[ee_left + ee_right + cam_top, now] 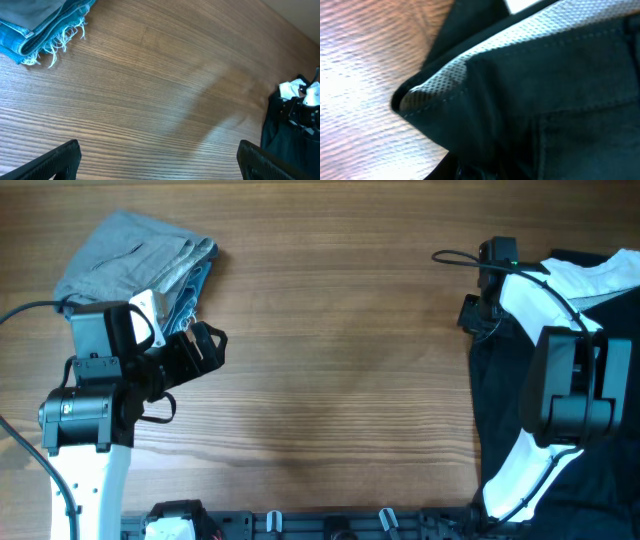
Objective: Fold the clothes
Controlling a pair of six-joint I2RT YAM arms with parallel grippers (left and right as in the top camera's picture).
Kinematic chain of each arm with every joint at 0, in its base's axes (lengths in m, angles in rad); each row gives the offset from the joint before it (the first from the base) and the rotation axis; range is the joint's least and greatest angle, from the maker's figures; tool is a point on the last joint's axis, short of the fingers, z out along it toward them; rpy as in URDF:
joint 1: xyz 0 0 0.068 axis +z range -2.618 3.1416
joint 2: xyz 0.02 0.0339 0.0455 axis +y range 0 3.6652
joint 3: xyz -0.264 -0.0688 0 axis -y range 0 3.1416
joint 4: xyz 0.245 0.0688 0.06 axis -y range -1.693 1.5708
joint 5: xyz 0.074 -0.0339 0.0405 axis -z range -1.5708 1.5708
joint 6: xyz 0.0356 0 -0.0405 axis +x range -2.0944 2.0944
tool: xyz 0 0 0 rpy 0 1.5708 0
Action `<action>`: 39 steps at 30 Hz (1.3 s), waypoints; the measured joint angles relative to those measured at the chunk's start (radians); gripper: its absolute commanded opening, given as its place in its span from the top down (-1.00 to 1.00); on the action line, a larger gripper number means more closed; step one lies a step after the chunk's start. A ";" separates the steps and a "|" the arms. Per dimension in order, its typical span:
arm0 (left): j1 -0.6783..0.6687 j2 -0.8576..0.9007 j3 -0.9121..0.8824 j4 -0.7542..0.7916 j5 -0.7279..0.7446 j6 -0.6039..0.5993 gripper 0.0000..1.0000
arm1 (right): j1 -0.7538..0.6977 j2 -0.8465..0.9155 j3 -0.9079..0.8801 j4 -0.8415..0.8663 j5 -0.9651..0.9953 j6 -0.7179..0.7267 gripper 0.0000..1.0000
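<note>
Black cloth fills much of my right wrist camera. The black garment [560,105] lies close under my right gripper [473,315], its pale grey mesh waistband [520,37] turned outward along a fold, and the wooden table [340,350] shows off to that tool's left. From so near, my right fingers are hidden, so I cannot tell whether they are parted or clamped on the cloth. The overhead view does not settle it either, since the wrist and its cable [455,258] crowd that spot. What the overhead does show is how far the garment runs: it spreads back beneath my right arm towards the base, and a white T-shirt [600,275] lies beside the wrist, touching the black cloth. My left gripper [159,162] is spread wide with nothing between its fingers [60,160], only bare wood below. Ahead of it and to its left lies the frayed blue denim [47,35], threads trailing on the table. The wrist view catches just a corner of the grey piece [125,250], which the overhead shows heaped over that denim. Far off to the left tool's right, its camera catches the edge of the black garment, well apart from it.
</note>
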 measured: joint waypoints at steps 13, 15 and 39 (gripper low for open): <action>0.000 0.000 0.000 0.000 0.000 0.000 -1.00 | -0.117 -0.406 0.011 0.080 0.039 -0.103 0.92; 0.000 0.000 0.000 0.000 0.000 0.000 -1.00 | -0.110 -0.442 0.089 0.030 -0.013 -0.136 0.92; -0.138 0.080 0.007 0.229 0.014 0.072 -0.61 | 0.538 -0.529 0.382 -0.154 -0.162 0.064 -0.75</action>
